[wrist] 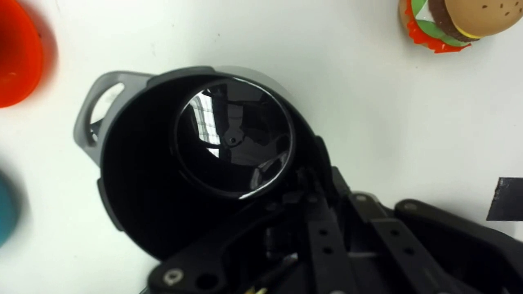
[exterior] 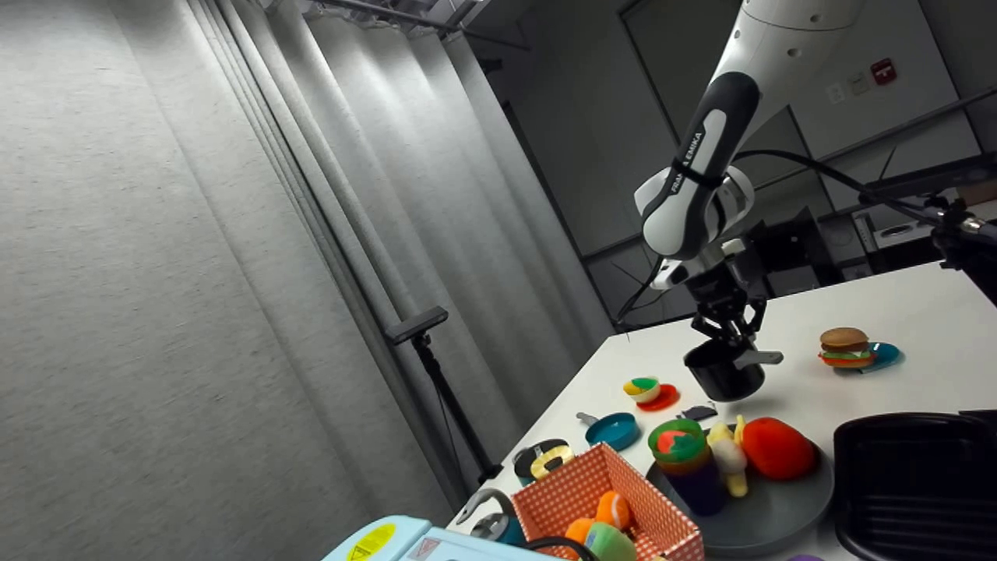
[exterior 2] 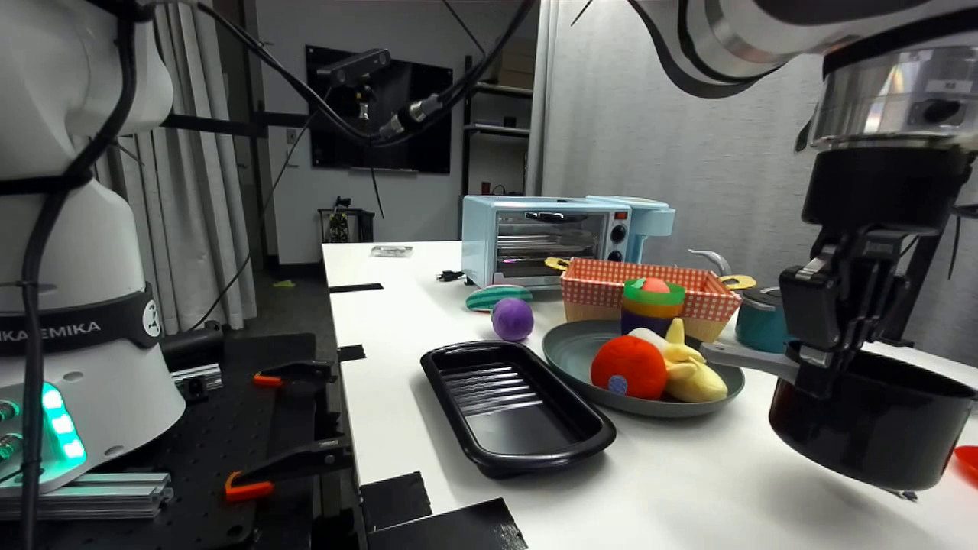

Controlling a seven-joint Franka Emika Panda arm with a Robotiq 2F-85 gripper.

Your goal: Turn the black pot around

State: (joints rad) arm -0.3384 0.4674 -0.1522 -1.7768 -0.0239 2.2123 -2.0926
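The desk (exterior: 954, 335) stretches beneath the arm (exterior: 701, 164), an oven (exterior 2: 550, 238) standing toward the back in an exterior view, with a plate (exterior 2: 567, 353) of toy food (exterior 2: 628, 368) in front. The tool (exterior: 734, 340) pinches the black pot (exterior: 726, 382) at its edge, holding it tilted above the desk. A burger (exterior: 845, 347) sits apart; the pot's handle (exterior: 759, 358) juts outward.

On white table (exterior 2: 657, 489) | 1 black tray (exterior 2: 527, 428) | 1 gray plate (exterior 2: 569, 347)
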